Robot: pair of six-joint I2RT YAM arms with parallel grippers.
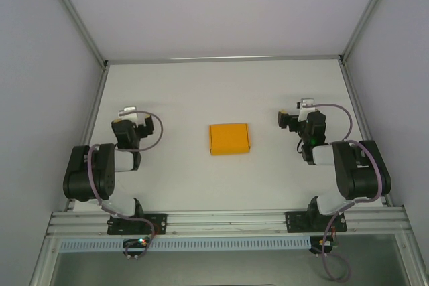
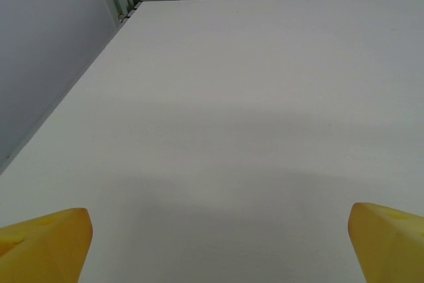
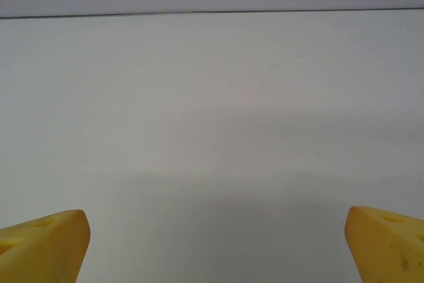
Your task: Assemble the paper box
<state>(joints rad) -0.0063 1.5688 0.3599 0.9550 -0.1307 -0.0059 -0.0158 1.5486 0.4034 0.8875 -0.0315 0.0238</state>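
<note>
Orange-yellow paper box (image 1: 229,138), flat, mid-table

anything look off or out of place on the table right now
Nothing stands out. The paper box lies flat in the middle of the table, turned only slightly off square, with no visible damage. The left gripper and right gripper are open, on either side of it, holding nothing.

Count: one paper box (image 1: 229,138), one table (image 1: 201,92), two arms (left arm (image 1: 94,172), right arm (image 1: 352,169)), two tools (left tool (image 2: 222,240), right tool (image 3: 217,242)).
</note>
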